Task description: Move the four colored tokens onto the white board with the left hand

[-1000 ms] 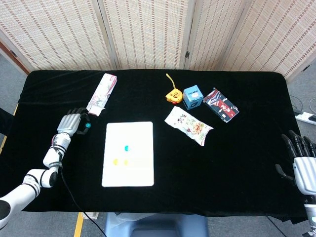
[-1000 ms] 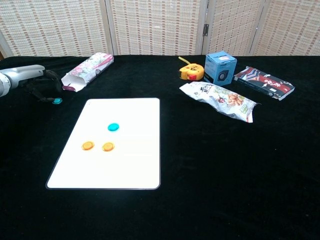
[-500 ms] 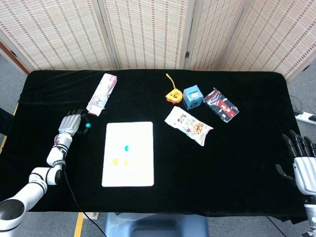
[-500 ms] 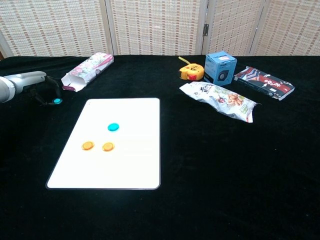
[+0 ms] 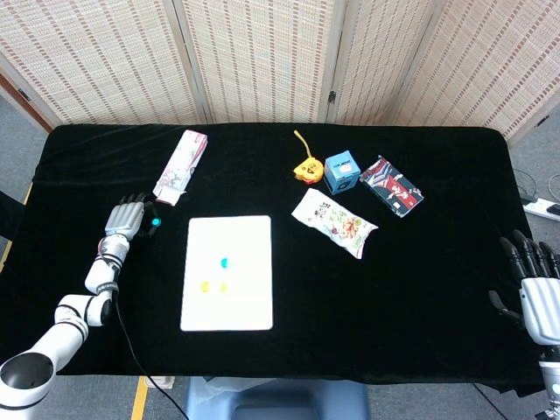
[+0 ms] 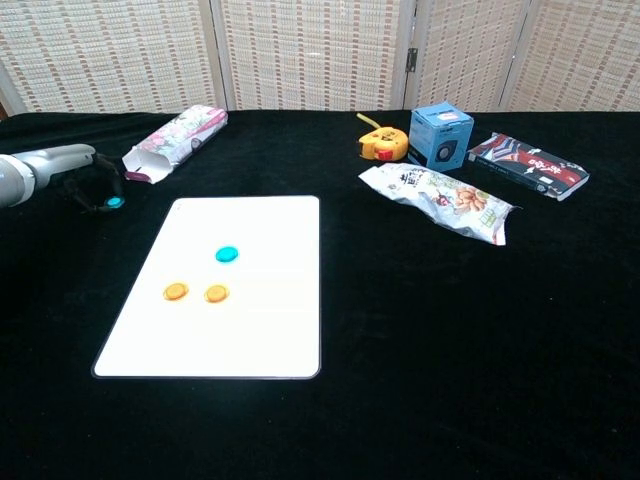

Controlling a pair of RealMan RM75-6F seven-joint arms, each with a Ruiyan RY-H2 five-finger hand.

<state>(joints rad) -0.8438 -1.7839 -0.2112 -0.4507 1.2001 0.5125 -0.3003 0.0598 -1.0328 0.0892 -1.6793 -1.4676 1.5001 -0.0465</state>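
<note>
Teal token (image 5: 155,222) on black cloth just beside the left robot hand (image 5: 125,219), fingers spread, holding nothing

A folding screen of woven cane panels in pale frames (image 5: 262,57) stood along the far side behind the table draped in black cloth (image 5: 420,297), grey floor (image 5: 17,131) showed at left, and a white power strip (image 5: 547,208) lay at far right

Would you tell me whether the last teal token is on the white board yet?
Off: the teal token lies on black cloth by the left hand, left of the white board.
</note>
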